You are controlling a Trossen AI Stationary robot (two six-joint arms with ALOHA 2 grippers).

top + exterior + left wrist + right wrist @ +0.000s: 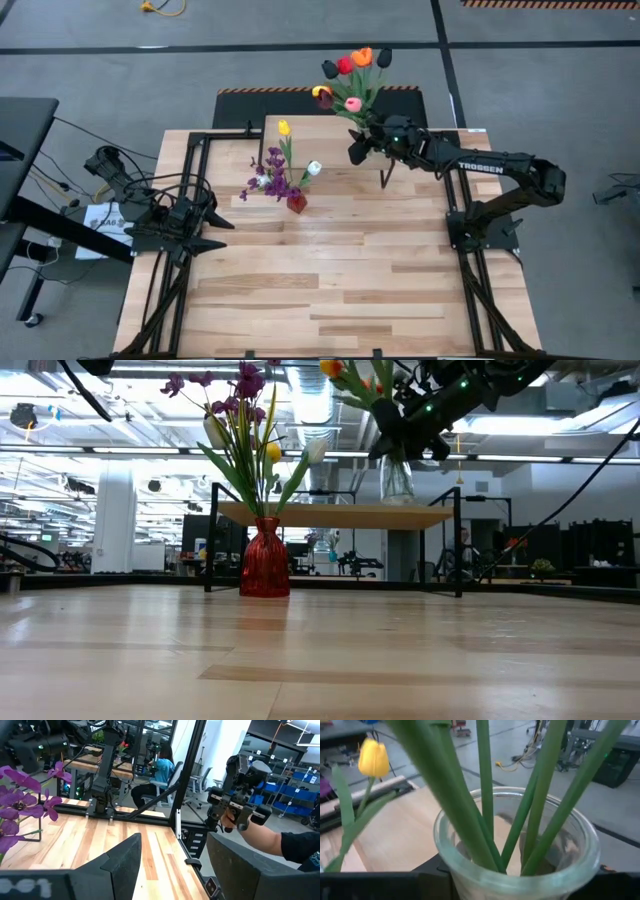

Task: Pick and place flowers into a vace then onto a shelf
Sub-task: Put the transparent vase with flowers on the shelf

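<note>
The clear glass vase (520, 855) of green-stemmed tulips (352, 75) is clasped between the right gripper (362, 147) fingers above the small light-wood shelf (340, 514), where lowering and release seem due next.

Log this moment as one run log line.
right gripper: around glass vase of tulips, on shelf | left gripper: fingers open, idle at table's left edge | red vase: on table

Red glass vase (265, 560) of purple blossoms (236, 388) and tulips on the tabletop, small wooden shelf (335, 515) behind it, right gripper (400, 432) around a clear vase (396, 478) on that shelf
</note>
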